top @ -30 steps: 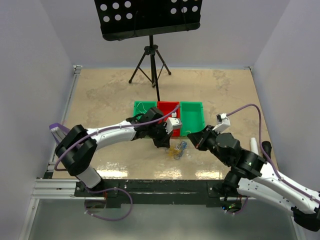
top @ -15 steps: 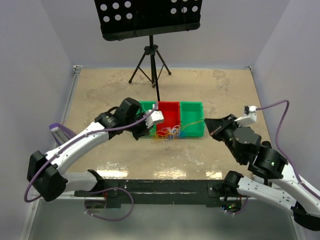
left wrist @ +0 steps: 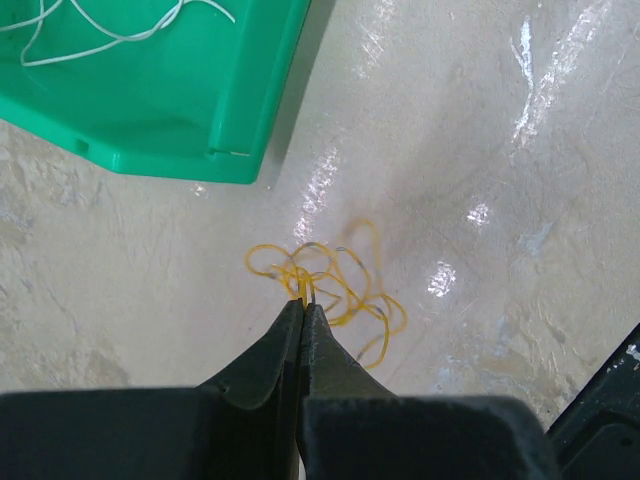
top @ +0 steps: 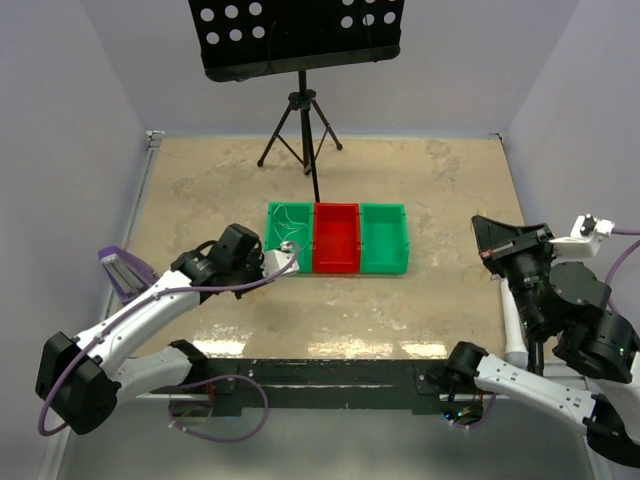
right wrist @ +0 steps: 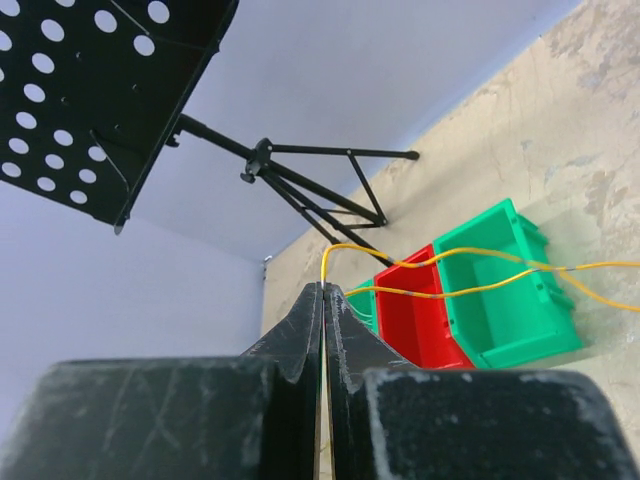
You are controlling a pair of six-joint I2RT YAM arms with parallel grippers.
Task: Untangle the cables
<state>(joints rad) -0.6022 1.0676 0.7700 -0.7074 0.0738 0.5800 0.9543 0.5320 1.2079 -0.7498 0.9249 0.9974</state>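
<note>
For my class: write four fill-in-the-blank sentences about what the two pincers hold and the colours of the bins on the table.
1. The left pincer grips a tangle of cables coloured ____.
2. The white wire lies in a bin coloured ____.
3. The middle bin of the three is ____.
4. The right pincer holds a thin strand; its jaws are ____.
Missing words: yellow, green, red, shut.
</note>
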